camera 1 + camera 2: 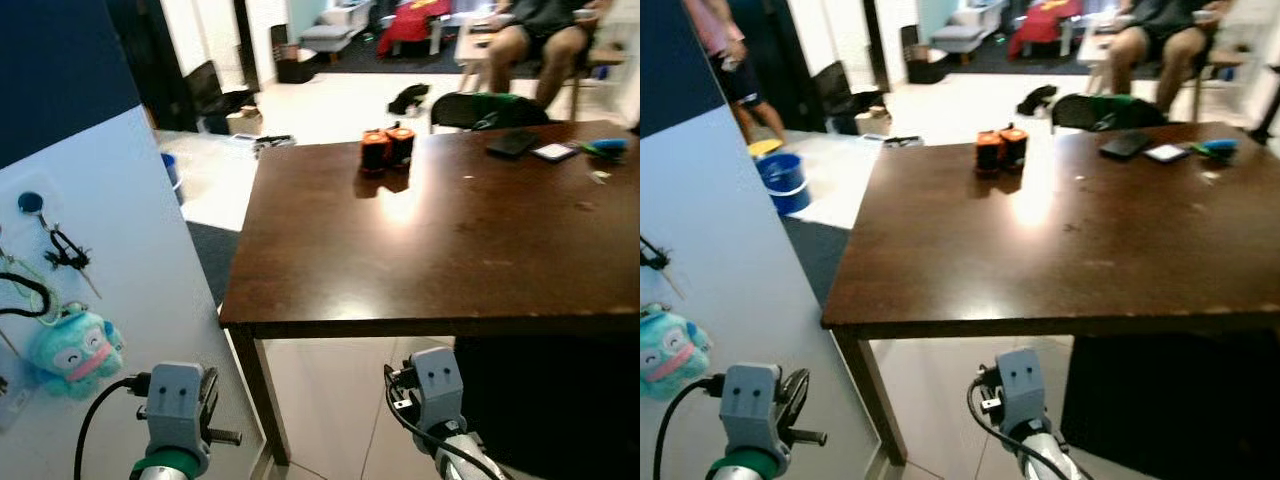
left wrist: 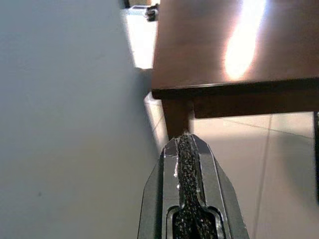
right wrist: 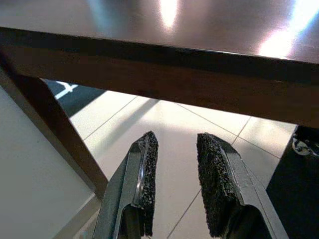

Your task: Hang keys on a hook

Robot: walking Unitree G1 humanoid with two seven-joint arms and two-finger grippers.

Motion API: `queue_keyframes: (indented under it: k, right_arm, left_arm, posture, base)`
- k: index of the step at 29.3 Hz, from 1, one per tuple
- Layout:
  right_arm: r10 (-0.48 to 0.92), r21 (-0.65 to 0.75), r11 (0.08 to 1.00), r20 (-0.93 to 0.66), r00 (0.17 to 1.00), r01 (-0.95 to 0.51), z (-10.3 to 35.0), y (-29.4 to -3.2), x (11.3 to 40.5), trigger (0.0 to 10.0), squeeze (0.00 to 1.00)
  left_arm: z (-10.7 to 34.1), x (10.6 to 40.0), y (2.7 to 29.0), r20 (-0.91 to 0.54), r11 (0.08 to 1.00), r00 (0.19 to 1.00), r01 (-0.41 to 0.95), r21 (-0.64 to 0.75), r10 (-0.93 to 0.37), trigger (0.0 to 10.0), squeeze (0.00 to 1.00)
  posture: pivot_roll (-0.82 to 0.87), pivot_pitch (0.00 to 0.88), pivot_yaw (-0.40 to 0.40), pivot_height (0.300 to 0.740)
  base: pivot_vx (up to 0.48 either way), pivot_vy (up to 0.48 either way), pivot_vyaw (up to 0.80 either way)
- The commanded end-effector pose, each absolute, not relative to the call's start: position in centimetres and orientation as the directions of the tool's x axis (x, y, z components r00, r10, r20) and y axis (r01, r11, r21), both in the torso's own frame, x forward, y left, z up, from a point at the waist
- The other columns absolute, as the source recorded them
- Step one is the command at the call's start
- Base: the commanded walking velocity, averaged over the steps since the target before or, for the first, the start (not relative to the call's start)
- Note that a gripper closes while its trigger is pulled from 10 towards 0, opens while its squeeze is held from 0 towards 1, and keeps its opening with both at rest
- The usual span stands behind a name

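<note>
Overhead, from the head camera: dark brown wooden table ahead, two orange-and-black cylinders far back on it. Pale blue wall panel at left carries a round dark hook; below it hang black keys and a teal plush charm. Left wrist view: left gripper pressed shut, holding nothing, panel beside it, table leg just beyond its tips. Right wrist view: right gripper slightly parted, empty, table edge above and ahead.
</note>
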State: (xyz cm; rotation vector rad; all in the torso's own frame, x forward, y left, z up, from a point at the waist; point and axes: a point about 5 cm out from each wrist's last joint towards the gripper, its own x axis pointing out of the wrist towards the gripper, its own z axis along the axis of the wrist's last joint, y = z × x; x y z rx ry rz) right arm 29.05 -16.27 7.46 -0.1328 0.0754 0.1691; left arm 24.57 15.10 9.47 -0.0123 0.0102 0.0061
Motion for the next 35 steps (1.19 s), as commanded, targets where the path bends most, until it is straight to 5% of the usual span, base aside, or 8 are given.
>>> queue_keyframes:
  k: [1, 35]
  right_arm:
    - [0.171, -0.117, 0.977, -0.083, 0.982, -0.18, 7.28, -16.0, 28.78, 10.0, 0.0]
    - [0.175, -0.108, 0.977, -0.081, 0.981, -0.183, 7.15, -15.92, 28.75, 10.0, 0.0]
  left_arm:
    - [9.42, 24.38, 15.19, -0.011, 1.0, 1.0, -0.002, -0.009, 0.002, 10.0, 0.0]
    - [9.55, 24.42, 15.33, -0.007, 1.0, 1.0, 0.003, -0.01, -0.003, 10.0, 0.0]
  posture:
    - [-0.09, 0.028, 0.215, 0.74]
    - [-0.08, 0.019, 0.219, 0.74]
  base:
    - [0.0, -0.48, 0.0]
    - [0.0, -0.48, 0.0]
